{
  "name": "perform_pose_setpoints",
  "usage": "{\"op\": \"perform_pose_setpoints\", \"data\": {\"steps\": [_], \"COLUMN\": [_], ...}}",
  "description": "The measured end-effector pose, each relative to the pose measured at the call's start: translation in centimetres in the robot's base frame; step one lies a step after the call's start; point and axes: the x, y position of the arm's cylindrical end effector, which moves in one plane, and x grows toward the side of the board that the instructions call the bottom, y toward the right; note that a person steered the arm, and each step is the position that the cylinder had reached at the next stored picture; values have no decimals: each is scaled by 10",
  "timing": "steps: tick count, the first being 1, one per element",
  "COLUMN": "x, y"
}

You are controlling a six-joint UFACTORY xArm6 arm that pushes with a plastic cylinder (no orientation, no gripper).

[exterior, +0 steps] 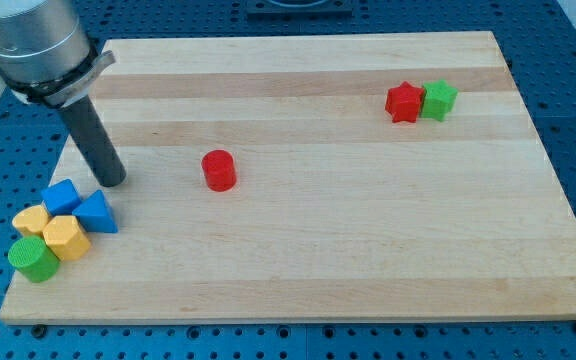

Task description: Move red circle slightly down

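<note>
The red circle (219,170), a short red cylinder, stands on the wooden board left of centre. My tip (112,182) rests on the board to the circle's left, well apart from it and at about the same height in the view. The tip stands just above the blue triangle (97,213) and to the right of the blue cube (61,196).
A cluster lies at the board's lower left: the blue blocks, a yellow heart-like block (30,221), a yellow hexagon (66,238) and a green cylinder (33,259). A red star (404,102) touches a green star (438,100) at the upper right. The wooden board (368,250) sits on a blue pegboard.
</note>
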Motion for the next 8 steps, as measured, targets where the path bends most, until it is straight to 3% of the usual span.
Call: {"op": "perform_pose_setpoints", "data": {"steps": [2,3,4,6,8], "x": [19,14,-8,-46,-9], "y": [-40,-26,21,168,159]}}
